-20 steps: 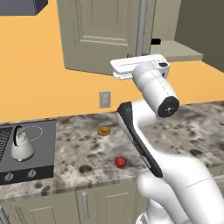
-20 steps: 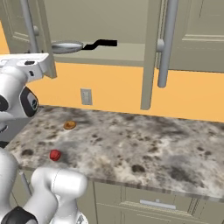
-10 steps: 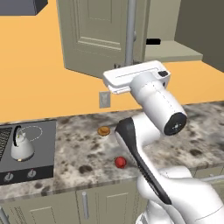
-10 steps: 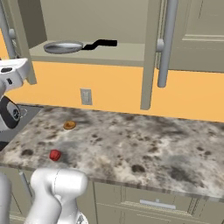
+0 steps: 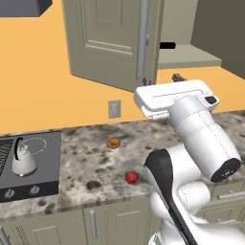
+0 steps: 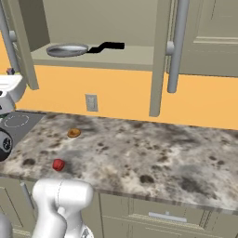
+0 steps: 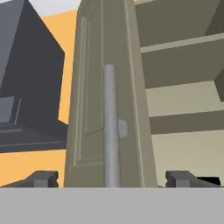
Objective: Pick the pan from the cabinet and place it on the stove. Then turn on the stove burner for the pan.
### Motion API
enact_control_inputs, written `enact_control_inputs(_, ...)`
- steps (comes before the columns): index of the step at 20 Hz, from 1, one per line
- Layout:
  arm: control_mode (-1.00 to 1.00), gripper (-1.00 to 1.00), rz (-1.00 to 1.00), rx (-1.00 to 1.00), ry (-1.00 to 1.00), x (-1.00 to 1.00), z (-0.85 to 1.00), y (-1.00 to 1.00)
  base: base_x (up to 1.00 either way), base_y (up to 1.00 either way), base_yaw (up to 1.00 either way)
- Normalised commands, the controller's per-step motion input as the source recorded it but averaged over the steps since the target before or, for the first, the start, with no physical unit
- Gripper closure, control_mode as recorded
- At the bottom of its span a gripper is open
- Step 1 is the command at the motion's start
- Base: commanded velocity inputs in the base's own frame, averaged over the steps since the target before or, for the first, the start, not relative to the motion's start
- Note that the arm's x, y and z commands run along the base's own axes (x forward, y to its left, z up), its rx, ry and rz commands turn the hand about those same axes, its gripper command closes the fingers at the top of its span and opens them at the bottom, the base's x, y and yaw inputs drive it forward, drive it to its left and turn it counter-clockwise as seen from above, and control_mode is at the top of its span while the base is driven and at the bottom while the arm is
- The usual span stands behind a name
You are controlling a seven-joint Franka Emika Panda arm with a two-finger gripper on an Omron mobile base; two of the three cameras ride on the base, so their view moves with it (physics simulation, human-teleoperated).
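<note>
open cabinet door (image 5: 112,40) before hand (image 7: 111,178), kettle (image 5: 23,159) on stove (image 5: 28,165)

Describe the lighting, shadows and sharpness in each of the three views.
Left base view: flat, even rendered light, with no visible shadow under the open cabinet door, and slightly soft edges. Right base view: the pan sits on a shaded shelf, and the counter shows no glare. Hand view: the door handle is close and mildly blurred.
</note>
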Motion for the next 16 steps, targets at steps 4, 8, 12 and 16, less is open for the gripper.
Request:
enact_control_inputs(4, -1.0, -1.0, 0.0, 0.13, 0.0, -0.29, 0.08, -0.81, 0.0, 0.0, 0.0)
enact_control_inputs(8, -1.0, -1.0, 0.02, 0.15, 0.06, -0.08, 0.05, -0.85, 0.0, 0.0, 0.0)
enact_control_inputs(12, -1.0, -1.0, 0.08, 0.16, 0.14, 0.0, 0.0, -0.78, 0.0, 0.0, 0.0)
enact_control_inputs(16, -1.0, -1.0, 0.23, 0.19, 0.23, 0.27, 0.0, -0.43, 0.0, 0.0, 0.0)
